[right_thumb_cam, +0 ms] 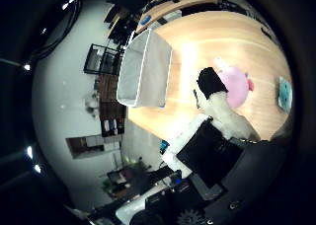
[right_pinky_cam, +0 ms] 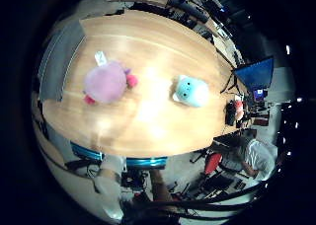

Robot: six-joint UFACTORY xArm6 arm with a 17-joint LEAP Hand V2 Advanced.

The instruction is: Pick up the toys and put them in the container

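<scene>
A pink-purple plush toy [right_pinky_cam: 105,82] with a white tag lies on the wooden table [right_pinky_cam: 148,121]. A light blue plush toy [right_pinky_cam: 191,91] lies apart from it on the same table top. The grey fabric container [right_thumb_cam: 144,69] stands open on the table near one end, beyond the pink toy. My hand [right_thumb_cam: 217,131] is well above the table, and both toys look small and far from the palm. One white finger with a black tip [right_thumb_cam: 211,83] reaches out in front of the pink toy in the thumb side view and holds nothing.
The table's edge [right_pinky_cam: 118,153] drops to the floor, where chairs and office gear stand. A blue monitor on a tripod [right_pinky_cam: 256,73] stands past one end of the table. A person sits beyond the table, away from the toys.
</scene>
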